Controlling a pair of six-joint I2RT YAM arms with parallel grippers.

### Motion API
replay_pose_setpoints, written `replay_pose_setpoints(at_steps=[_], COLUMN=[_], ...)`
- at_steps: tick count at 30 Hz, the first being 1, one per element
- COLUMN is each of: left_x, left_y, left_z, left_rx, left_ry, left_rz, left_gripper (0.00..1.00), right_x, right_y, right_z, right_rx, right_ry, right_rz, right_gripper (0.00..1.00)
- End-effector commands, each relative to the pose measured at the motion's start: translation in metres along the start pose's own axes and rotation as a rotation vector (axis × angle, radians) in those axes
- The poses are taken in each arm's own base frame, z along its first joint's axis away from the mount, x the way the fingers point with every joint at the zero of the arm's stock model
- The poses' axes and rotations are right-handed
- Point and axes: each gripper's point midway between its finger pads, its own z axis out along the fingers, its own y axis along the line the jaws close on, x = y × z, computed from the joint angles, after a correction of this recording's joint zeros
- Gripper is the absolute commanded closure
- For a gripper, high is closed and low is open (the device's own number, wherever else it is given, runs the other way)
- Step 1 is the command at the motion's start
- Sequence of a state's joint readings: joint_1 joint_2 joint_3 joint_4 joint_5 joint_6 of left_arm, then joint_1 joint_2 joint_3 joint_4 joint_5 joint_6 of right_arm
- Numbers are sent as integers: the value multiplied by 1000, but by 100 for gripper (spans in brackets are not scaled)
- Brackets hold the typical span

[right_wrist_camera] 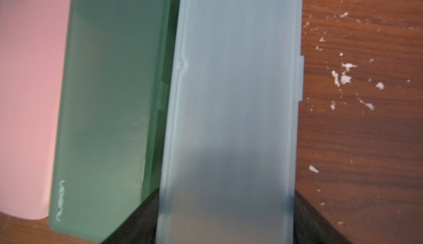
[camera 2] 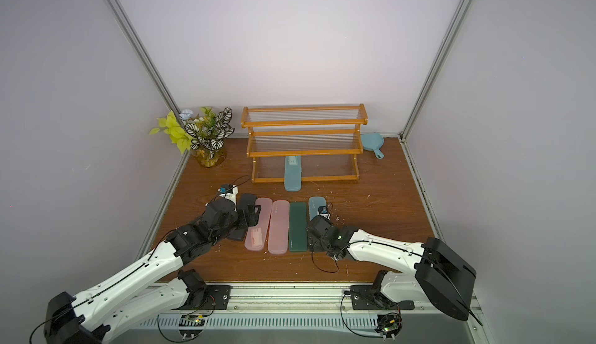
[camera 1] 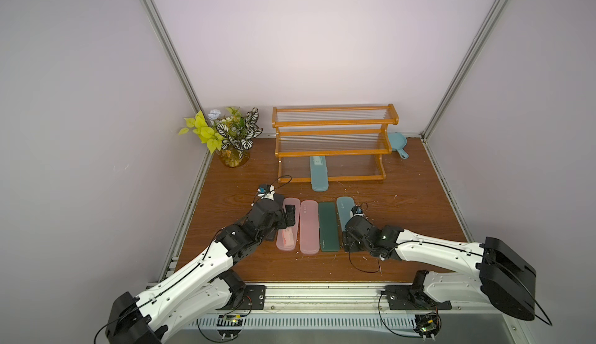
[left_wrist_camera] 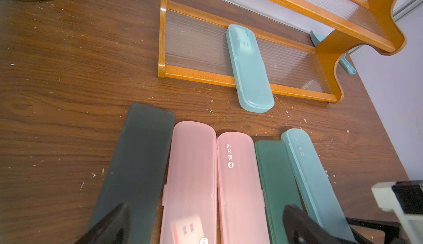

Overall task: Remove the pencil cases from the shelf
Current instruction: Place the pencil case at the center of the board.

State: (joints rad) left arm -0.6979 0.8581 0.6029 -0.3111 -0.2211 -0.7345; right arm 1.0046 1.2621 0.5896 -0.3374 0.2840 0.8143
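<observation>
Left wrist view shows us the shelf (left_wrist_camera: 162, 37), its last teal case (left_wrist_camera: 249, 71) overhanging the bottom tier. Our left gripper (left_wrist_camera: 204, 213) gapes empty; our right gripper (right_wrist_camera: 225, 208) pinches the near teal case (right_wrist_camera: 229, 94), which may shove the green case (right_wrist_camera: 109, 105) if dragged.
</observation>
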Motion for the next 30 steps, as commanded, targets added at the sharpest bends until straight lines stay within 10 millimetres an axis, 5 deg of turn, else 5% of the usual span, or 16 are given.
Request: replay_pose_setpoints(at_steps=[1,30], left_x=[4,3], left_y=[10,9], left_z=[0,-2], left_rx=[-28,-28], left_ry=[10,8], left_rz=[-10,-22], left_gripper=[3,3], right_x=[-7,-1], right_y=[6,10], right_z=[-4,-5], right_rx=[-21,-37], right_ry=[-47,-45], right_rz=[38,47], right_gripper=[25,11])
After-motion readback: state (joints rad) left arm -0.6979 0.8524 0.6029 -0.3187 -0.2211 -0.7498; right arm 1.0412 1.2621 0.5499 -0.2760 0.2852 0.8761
